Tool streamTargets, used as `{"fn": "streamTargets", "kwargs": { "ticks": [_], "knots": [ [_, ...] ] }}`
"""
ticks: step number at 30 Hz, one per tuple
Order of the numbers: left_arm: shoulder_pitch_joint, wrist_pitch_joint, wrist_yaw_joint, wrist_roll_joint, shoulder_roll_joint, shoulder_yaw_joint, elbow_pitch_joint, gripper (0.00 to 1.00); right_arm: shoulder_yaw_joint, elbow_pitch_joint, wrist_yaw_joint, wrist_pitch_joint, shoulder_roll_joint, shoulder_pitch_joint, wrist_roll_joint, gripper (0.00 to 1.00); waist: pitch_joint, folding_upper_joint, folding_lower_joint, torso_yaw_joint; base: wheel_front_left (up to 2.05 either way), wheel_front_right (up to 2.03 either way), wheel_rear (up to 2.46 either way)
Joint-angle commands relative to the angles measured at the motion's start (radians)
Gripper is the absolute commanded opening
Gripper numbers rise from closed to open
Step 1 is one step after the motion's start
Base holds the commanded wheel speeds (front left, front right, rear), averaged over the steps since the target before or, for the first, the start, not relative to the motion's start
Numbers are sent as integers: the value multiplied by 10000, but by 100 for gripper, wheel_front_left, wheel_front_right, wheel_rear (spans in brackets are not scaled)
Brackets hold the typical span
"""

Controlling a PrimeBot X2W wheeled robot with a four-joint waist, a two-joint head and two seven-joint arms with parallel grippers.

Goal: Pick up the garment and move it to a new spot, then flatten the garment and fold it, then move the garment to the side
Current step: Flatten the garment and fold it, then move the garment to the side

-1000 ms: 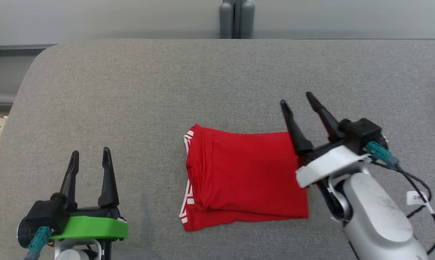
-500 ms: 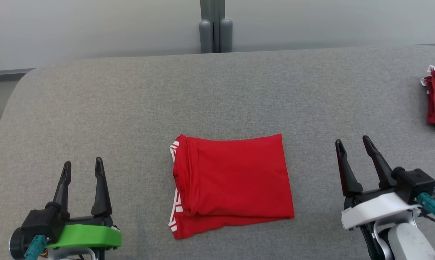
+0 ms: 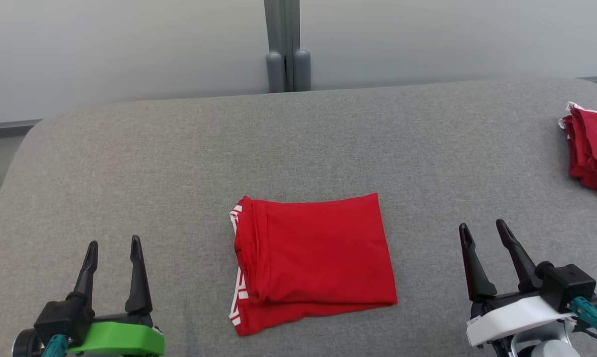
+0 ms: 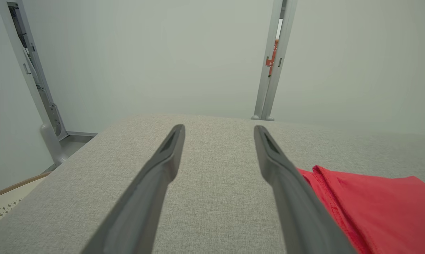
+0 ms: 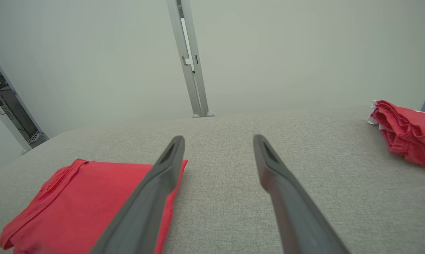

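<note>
I see my left gripper at the head view's lower left, fingers spread wide and empty. My right gripper, at lower right, is equally wide and holds nothing. Between them, at centre frame, the folded red garment lies flat on the grey table. Another red pile sits at the right edge.

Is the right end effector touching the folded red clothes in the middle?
Apart. The head view shows a strip of bare grey table between the right end effector and the folded red garment.
</note>
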State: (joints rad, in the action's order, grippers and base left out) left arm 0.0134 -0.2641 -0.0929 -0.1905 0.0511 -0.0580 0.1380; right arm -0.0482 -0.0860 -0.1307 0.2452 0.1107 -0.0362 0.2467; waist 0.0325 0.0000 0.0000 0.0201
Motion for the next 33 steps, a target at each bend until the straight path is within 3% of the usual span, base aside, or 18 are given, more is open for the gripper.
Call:
{"fn": "streamTargets", "kwargs": {
  "ticks": [1,33],
  "knots": [
    [179,3,-35,55,77,-22,61,100,30,98,3,-83,7,-98,-85,100,-60,0,0,22,0,0,0],
    [388,193,138,-32,429,146,-278,100,454,920,3,-1078,-301,-555,-412,100,-271,0,0,183,0,0,0]
  ]
}}
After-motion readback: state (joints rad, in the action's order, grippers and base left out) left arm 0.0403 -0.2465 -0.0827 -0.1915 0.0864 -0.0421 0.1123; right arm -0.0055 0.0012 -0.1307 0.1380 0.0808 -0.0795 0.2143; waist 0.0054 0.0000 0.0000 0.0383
